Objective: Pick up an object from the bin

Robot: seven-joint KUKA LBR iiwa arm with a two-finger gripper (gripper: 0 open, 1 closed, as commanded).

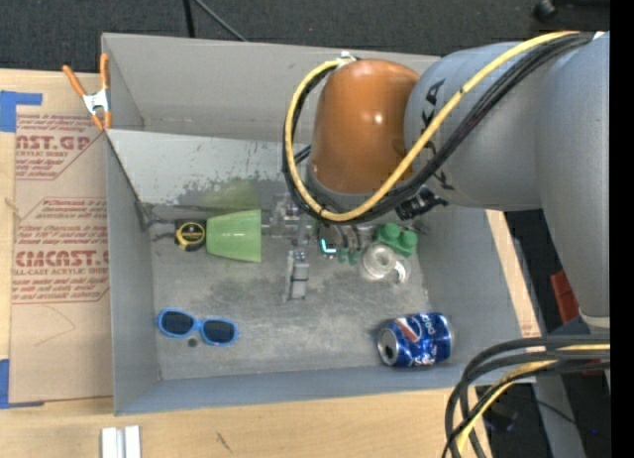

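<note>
The hand (pixel 296 276) is hanging low over bare floor in the middle of the grey bin (pixel 307 337), under the arm's orange cover (pixel 359 129), and how far it is opened cannot be told. A pale green cup (pixel 236 236) is lying on its side just beside it on the view's left, with a tape measure (pixel 190 234) beyond that. A clear ring (pixel 381 266) and a green piece (pixel 399 238) are sitting near on the other side, and blue sunglasses (pixel 196 327) and a crushed blue can (pixel 414 339) are lying farther off.

Pale green cup (pixel 236 235), blue sunglasses (pixel 196 327), blue-red-and-white soda can (pixel 414 339) and yellow-and-black tape measure (pixel 190 234) lie in the grey bin (pixel 248 89).
</note>
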